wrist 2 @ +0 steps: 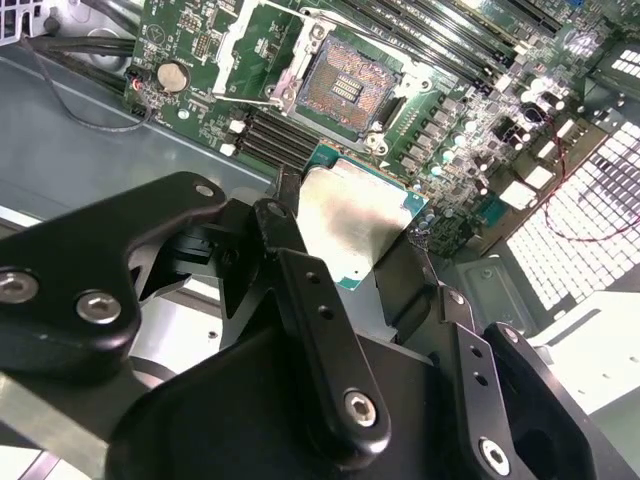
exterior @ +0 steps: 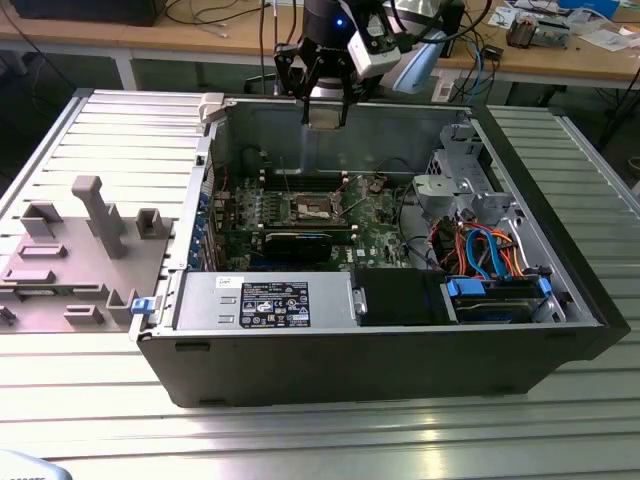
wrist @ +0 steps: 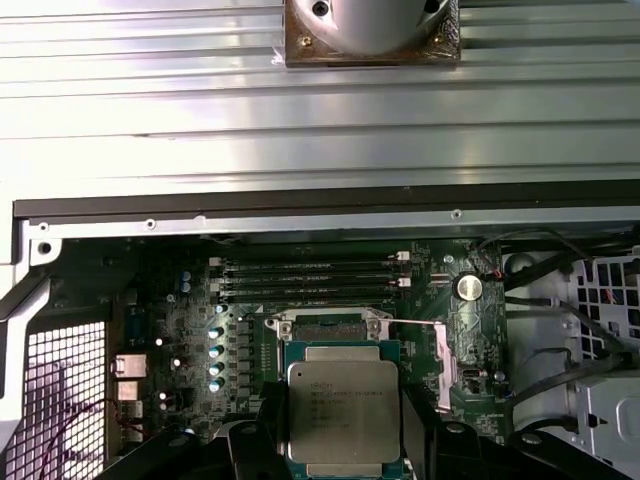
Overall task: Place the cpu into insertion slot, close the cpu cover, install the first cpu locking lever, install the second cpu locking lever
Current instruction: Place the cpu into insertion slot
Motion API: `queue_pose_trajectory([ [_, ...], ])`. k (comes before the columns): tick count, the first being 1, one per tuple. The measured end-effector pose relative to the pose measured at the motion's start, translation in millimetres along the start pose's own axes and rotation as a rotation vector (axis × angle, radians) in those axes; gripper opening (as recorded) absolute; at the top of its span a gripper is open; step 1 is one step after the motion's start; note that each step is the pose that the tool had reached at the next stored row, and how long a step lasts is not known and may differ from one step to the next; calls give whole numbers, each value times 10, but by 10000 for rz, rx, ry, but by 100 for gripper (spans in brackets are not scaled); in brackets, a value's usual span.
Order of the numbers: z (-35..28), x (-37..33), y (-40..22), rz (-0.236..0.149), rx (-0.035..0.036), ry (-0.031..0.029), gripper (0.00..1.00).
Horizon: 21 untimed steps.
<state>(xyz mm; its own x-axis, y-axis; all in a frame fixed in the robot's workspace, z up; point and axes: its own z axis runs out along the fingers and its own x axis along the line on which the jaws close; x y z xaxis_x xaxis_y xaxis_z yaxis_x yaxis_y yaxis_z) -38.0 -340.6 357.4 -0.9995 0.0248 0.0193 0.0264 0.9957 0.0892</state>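
Step one, placing | your black fingers (wrist 2: 308, 285) pinch the flat silvery-grey square cpu (wrist 2: 355, 222) | exterior view: gripper (exterior: 325, 100) at 12 o'clock of the dark-centred, silver-rimmed insertion slot (exterior: 318, 209), apart | seating likely needs chip squared over socket.

You're in a workshop-style lab: slotted aluminium table (exterior: 300, 440), opened computer case (exterior: 350, 370), cable-strewn wooden benches (exterior: 590, 62) behind.

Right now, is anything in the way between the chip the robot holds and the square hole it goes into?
Nothing visible is. The gripper holds the cpu in the air above the open computer case, and in the second wrist view the insertion slot lies uncovered on the motherboard beyond it.
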Motion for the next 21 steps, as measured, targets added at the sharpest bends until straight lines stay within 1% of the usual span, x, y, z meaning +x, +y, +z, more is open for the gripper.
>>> queue_pose_trajectory([
  [4, 13, 0, -1, 0, 1, 0, 55],
  [21, 14, 0, -1, 97, -2, -8, 55],
])
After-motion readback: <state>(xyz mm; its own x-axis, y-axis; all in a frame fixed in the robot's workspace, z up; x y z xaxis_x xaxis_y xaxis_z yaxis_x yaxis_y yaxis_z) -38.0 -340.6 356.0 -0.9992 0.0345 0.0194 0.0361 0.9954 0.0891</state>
